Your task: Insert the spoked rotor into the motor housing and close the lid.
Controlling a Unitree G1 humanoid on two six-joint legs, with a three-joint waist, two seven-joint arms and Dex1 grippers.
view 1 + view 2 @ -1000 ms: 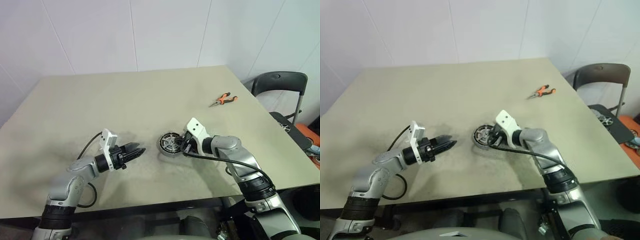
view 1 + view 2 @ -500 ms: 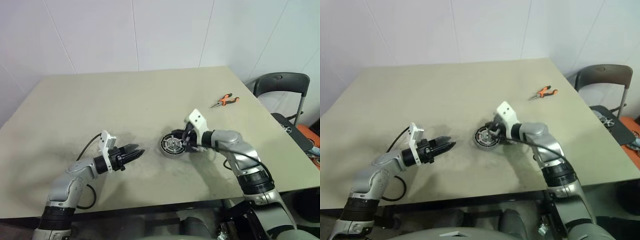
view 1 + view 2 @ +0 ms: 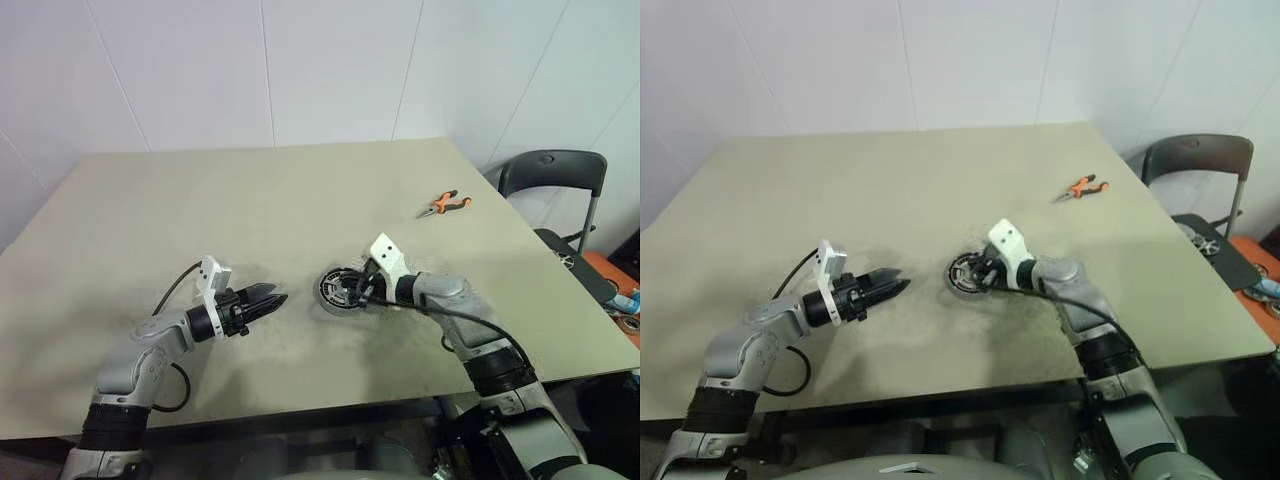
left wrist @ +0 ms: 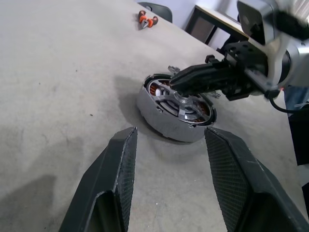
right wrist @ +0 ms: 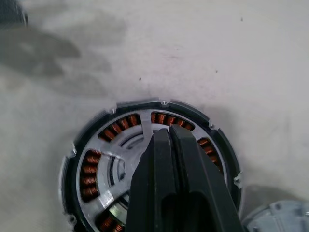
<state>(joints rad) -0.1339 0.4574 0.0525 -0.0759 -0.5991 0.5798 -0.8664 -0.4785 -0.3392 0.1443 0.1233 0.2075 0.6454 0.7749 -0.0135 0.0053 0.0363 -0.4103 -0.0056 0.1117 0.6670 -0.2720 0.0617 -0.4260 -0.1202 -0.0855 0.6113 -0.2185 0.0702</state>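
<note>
You have a broad beige worktop (image 3: 250,200) with a chair (image 3: 548,172) off its right corner and orange-handled pliers (image 3: 445,203) well apart from the work, so the centre is free for assembly. In the middle lies the motor housing (image 3: 343,290), flat on the worktop with its copper windings facing up, and the spoked rotor (image 5: 123,162) already sits inside it, silver spokes crossing above the coils. The lid (image 5: 275,220) lies just beside the housing, close enough to fetch without a long reach, and is not yet fitted. Your right end effector (image 3: 362,290) is fully closed with nothing between its fingers; its joined tips rest over the rotor's hub, which reads as pressing or nudging the rotor to seat it rather than gripping. Your left end effector (image 3: 268,298) hangs near the housing, apart from it, about half open and empty, aimed at the housing's side, probably ready to steady it or take the lid.
</note>
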